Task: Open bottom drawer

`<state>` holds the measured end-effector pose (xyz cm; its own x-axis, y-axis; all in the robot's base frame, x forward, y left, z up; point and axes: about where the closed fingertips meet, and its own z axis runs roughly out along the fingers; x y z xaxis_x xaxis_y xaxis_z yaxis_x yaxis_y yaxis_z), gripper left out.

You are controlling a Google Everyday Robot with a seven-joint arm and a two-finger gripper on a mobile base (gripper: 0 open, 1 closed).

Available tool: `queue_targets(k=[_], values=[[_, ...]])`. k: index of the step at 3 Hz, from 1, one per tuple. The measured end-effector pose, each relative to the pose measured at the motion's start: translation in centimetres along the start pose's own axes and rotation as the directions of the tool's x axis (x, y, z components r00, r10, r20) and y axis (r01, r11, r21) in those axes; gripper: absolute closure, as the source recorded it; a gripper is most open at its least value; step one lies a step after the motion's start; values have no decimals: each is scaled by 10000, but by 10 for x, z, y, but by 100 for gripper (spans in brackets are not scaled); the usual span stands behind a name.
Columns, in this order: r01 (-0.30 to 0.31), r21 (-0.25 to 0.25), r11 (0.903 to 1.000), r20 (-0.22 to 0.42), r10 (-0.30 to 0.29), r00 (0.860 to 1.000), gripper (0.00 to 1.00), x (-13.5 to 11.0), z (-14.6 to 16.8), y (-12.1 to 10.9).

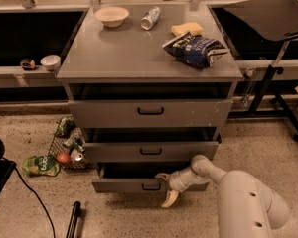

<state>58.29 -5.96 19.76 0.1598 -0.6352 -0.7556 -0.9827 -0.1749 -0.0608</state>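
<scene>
While spread wide, claw (165,187) at bottom drawer (124,185)

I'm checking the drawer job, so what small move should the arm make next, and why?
Probably a short pull straight out, away from the cabinet. The bottom drawer is only partly out, with a dark gap behind its front, and the gripper sits at that front just beside the black handle, fingers spread. Whether it has purchase is unclear.
</scene>
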Motion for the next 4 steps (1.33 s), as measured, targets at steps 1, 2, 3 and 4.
queue_targets(k=[1,2,3,4], values=[[-2,-563,9984,191,13,9998,42,-8,7,12],[-15,-1019,9948,353,52,9994,64,-12,15,18],[-16,-1019,9948,353,52,9994,88,-13,14,17],[147,-1195,9927,374,-103,9992,100,-26,10,25]])
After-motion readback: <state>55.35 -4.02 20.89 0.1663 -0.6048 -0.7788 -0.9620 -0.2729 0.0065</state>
